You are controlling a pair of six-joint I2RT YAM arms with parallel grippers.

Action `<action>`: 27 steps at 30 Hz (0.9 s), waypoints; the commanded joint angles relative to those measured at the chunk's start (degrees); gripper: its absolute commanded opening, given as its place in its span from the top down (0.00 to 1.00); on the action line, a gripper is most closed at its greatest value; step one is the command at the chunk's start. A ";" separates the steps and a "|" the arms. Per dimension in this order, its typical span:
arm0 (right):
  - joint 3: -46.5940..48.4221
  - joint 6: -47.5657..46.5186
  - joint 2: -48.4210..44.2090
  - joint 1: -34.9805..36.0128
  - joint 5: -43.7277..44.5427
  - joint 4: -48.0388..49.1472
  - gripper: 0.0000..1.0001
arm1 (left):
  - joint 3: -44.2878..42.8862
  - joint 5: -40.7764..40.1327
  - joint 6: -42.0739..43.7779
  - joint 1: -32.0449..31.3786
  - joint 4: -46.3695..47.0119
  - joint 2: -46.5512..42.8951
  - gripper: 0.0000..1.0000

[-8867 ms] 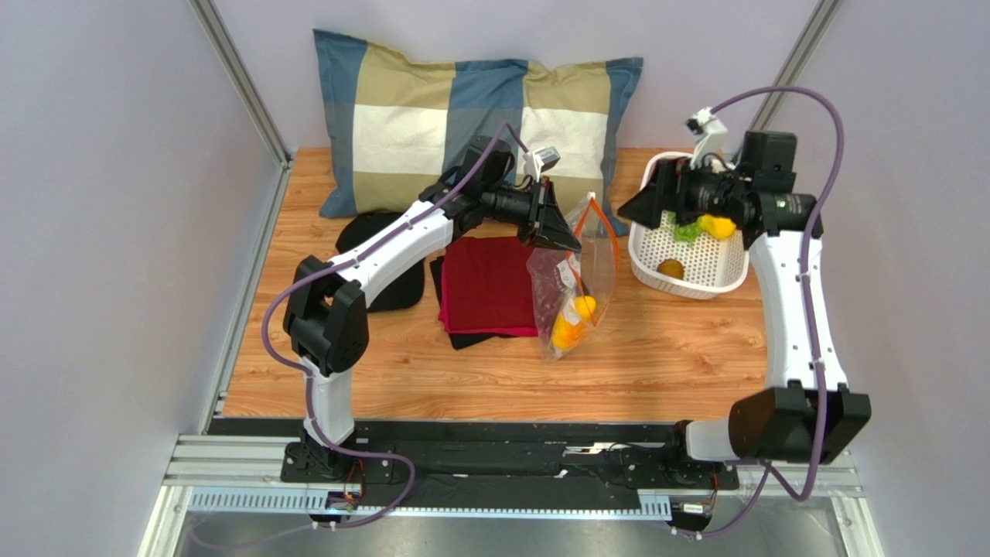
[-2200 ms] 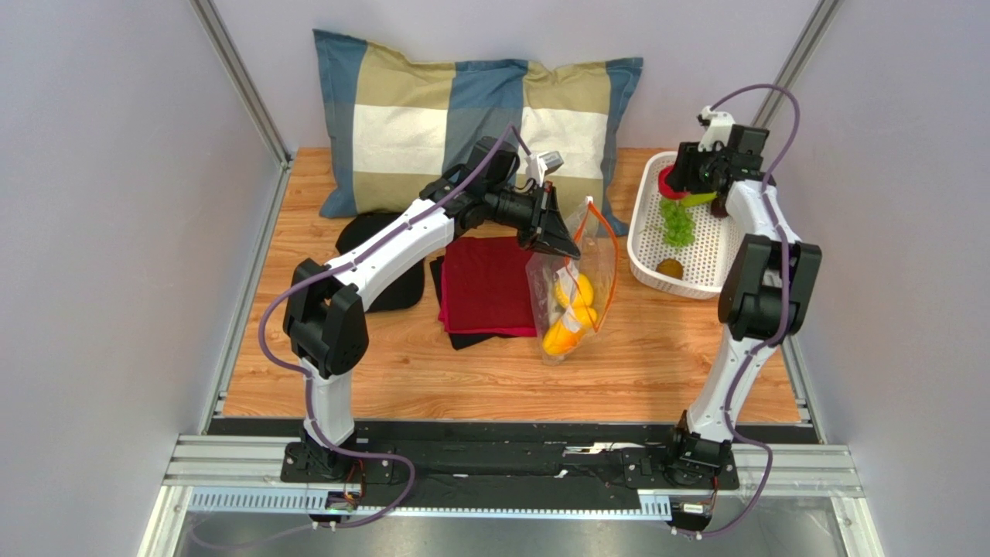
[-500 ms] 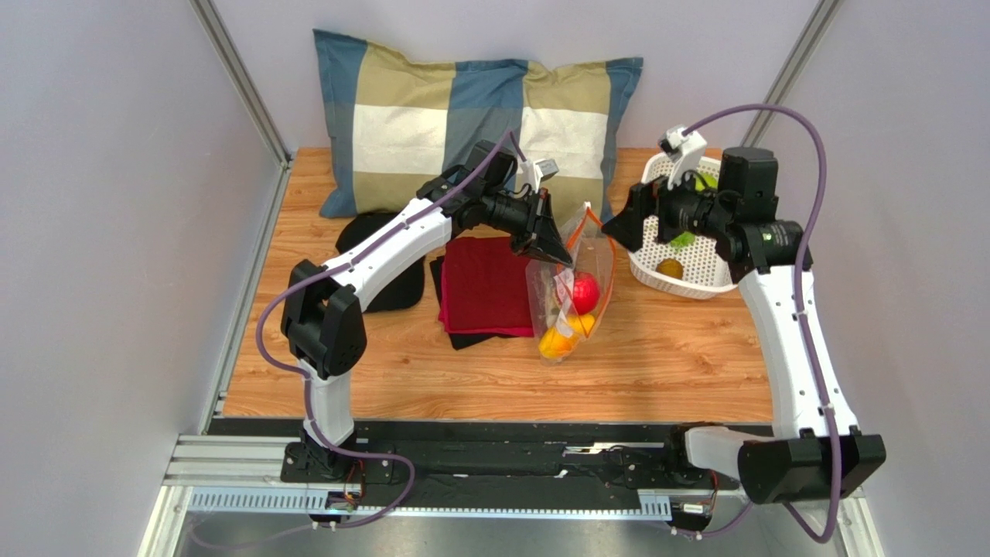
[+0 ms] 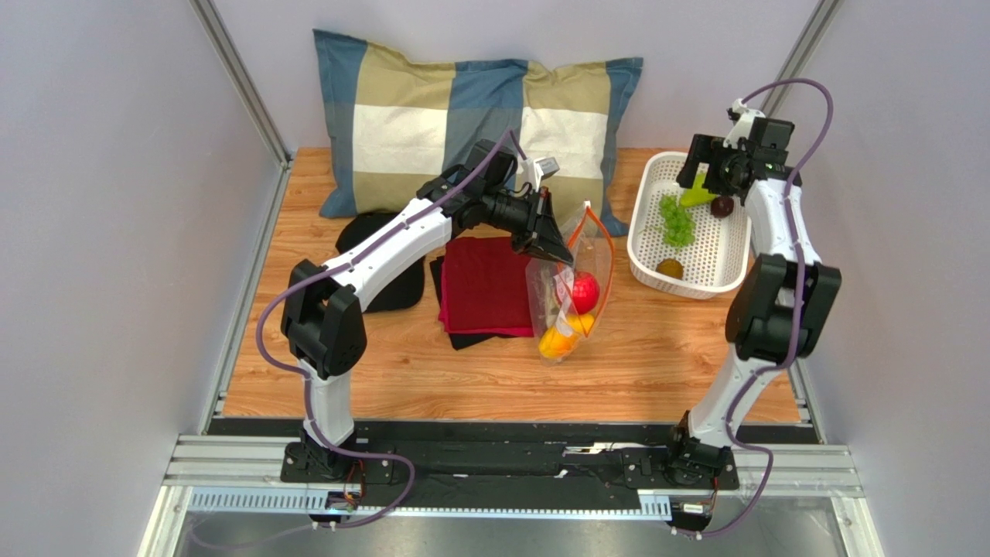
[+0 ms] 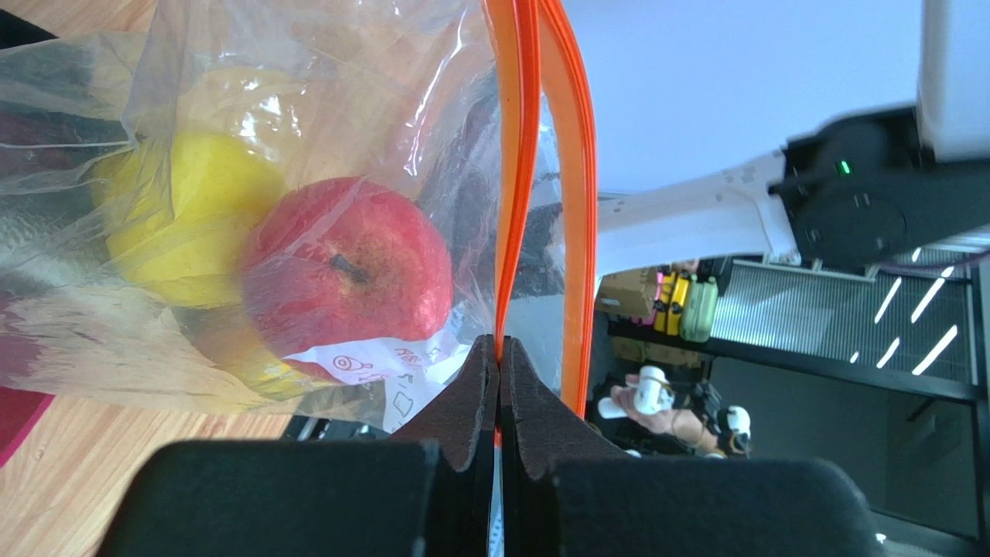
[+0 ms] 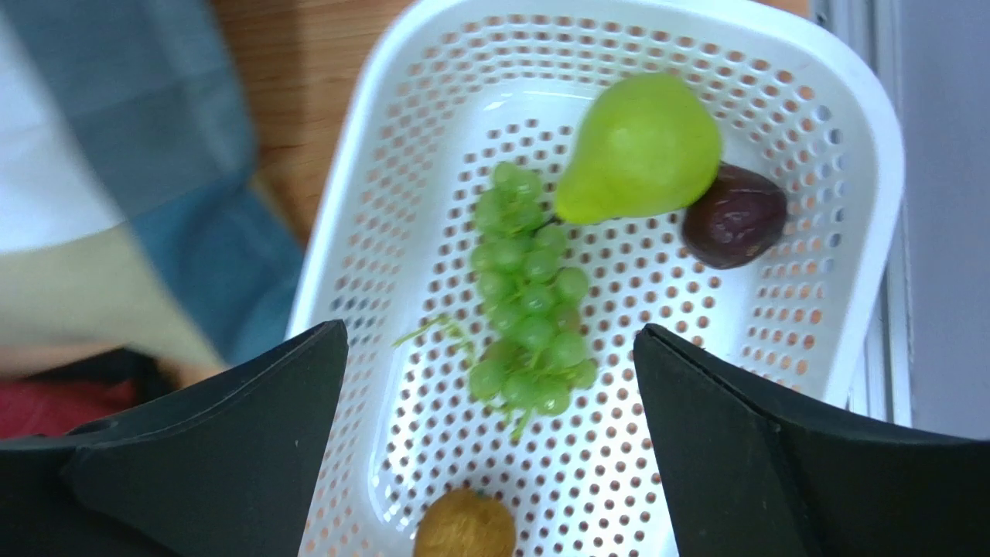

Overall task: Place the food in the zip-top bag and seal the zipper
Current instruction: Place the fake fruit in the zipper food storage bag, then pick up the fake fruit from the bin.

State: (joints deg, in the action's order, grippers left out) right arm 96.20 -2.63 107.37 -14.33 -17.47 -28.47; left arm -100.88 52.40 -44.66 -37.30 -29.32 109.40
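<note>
The clear bag (image 4: 572, 304) sits near the middle of the counter (image 4: 662, 366). Its bottom rests on the wood toward the near edge and its mouth is lifted toward the far edge, so the long axis slants up and away and the opening faces the pillow (image 4: 465, 105). The orange zipper (image 5: 511, 174) is parted, its two strips bowing into a narrow loop. The left fingers (image 5: 500, 371) are pinched tight on one strip, holding the mouth up. Inside the bag lie a red apple (image 5: 349, 267), yellow pieces (image 5: 198, 209) pressed against it and an orange piece (image 4: 556, 344) at the bottom. A white label (image 5: 389, 360) shows just under the apple. The right fingers (image 6: 490, 337) are spread wide and hold nothing, hanging over the white basket (image 6: 349, 232) in the far right corner. In the basket a green pear (image 6: 639, 145) touches a dark plum (image 6: 734, 215) and the top of a bunch of grapes (image 6: 529, 290), and a small brown fruit (image 6: 465, 528) lies apart at the near end. A red cloth (image 4: 488, 284) lies just left of the bag on a black mat (image 4: 378, 255), with the left arm reaching across above them.
</note>
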 commanded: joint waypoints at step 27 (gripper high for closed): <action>18.25 6.69 24.31 1.23 18.45 11.41 0.33 | -1.60 0.95 0.98 1.53 0.93 0.11 1.00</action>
State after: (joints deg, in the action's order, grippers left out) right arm 116.53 5.74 138.15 -13.30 1.83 -21.28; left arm -100.88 52.45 -44.60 -36.21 -28.99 110.13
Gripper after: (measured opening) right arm 0.744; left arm 0.008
